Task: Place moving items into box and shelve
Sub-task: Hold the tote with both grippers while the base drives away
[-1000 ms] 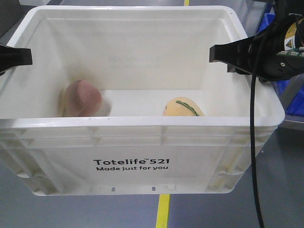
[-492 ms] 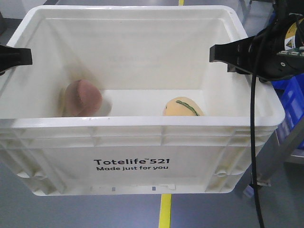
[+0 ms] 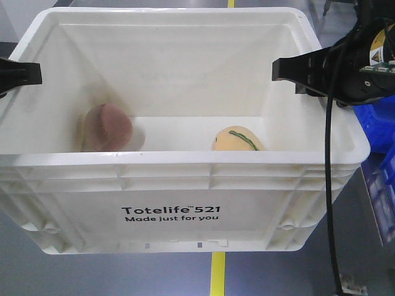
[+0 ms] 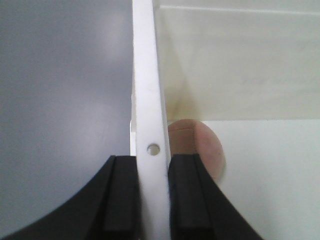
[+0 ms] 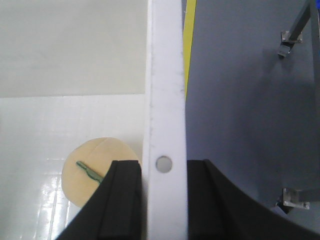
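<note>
A white Totelife box (image 3: 173, 213) fills the front view, held off the floor. A brown-pink round item (image 3: 106, 126) lies inside at the left, and a yellow item with a green stem (image 3: 237, 139) lies at the right. My left gripper (image 4: 151, 195) is shut on the box's left rim (image 4: 148, 100), one finger on each side; the brown item (image 4: 197, 150) shows just past it. My right gripper (image 5: 164, 200) is shut on the box's right rim (image 5: 165, 90), with the yellow item (image 5: 95, 170) beside its inner finger. Both arms show at the box's sides in the front view.
A grey floor with a yellow line (image 3: 217, 274) lies below the box. Blue crates (image 3: 376, 129) and a metal frame stand at the right. Metal brackets (image 5: 295, 197) show on the floor in the right wrist view.
The box and both grippers hold the same place in view. The floor and the blue crates behind have shifted, and the yellow line has drifted slightly right.
</note>
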Motion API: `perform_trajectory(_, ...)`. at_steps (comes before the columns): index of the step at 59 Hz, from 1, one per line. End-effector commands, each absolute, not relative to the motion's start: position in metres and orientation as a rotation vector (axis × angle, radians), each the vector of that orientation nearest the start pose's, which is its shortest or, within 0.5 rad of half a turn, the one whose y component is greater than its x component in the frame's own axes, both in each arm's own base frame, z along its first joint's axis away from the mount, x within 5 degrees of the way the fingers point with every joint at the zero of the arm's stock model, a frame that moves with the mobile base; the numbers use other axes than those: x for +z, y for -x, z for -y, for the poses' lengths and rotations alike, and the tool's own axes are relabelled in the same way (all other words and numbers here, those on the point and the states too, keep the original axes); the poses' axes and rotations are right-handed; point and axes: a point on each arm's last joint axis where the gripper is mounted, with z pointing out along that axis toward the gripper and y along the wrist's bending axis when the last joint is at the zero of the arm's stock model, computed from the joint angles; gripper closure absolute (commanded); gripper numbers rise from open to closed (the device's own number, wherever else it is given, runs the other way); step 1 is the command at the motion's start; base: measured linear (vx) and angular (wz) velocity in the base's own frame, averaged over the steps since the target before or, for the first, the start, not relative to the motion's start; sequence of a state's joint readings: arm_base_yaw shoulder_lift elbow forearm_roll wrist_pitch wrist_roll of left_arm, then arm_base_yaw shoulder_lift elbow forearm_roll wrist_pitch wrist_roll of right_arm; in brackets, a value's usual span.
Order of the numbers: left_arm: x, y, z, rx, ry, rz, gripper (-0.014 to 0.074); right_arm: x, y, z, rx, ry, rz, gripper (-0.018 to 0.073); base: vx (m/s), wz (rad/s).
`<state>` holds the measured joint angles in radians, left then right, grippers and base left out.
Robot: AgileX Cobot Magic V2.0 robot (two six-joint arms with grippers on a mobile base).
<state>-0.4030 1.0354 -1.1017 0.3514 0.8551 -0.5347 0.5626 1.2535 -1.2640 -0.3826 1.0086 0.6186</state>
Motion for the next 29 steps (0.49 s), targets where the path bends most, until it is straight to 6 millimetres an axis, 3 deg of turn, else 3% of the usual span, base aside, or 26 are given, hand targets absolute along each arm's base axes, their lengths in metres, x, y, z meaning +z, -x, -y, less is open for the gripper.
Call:
perform_trajectory(1, 0.4193, -0.1936, 0.0496, -0.028, -0.021, -2.037, 0.0619, 0.4130, -0.2264, -0.0953, -0.016, 0.070, -2.206, 0.0474, 0.44, -0.02)
perform_trajectory(29, 0.4193, -0.1936, 0.0496, -0.029, -0.020, -2.037, 0.0619, 0.4130, -0.2264, -0.0953, -0.016, 0.070, -2.206, 0.0474, 0.45, -0.02)
